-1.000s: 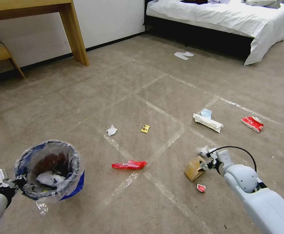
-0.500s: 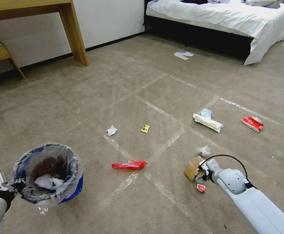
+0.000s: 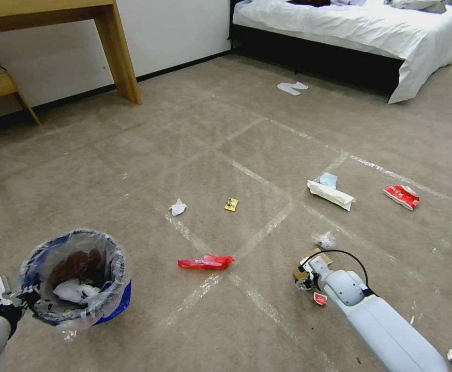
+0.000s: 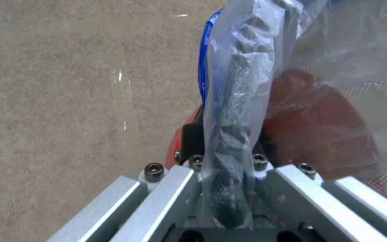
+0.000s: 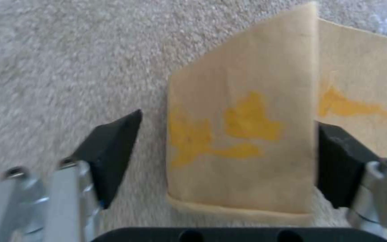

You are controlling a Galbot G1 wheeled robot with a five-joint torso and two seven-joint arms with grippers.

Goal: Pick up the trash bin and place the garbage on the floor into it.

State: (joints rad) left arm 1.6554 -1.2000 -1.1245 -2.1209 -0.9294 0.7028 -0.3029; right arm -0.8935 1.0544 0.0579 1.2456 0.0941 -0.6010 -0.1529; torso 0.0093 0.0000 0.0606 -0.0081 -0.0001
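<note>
The trash bin (image 3: 76, 279) is hanging at the near left, its rim clamped in the left end effector (image 3: 21, 299). To its right, a wrapper strip (image 3: 206, 262) is lying on the floor (image 3: 236, 129). Farther right, the paper bag (image 3: 309, 262) is sitting between the spread fingers of the right end effector (image 3: 304, 280). Beyond it, a long packet (image 3: 331, 195) is lying left of another packet (image 3: 402, 197). The bed (image 3: 360, 31) is standing far behind.

No legible text, brand or number observed; yellow marks on the brown paper bag (image 5: 243, 134) form no readable characters.
</note>
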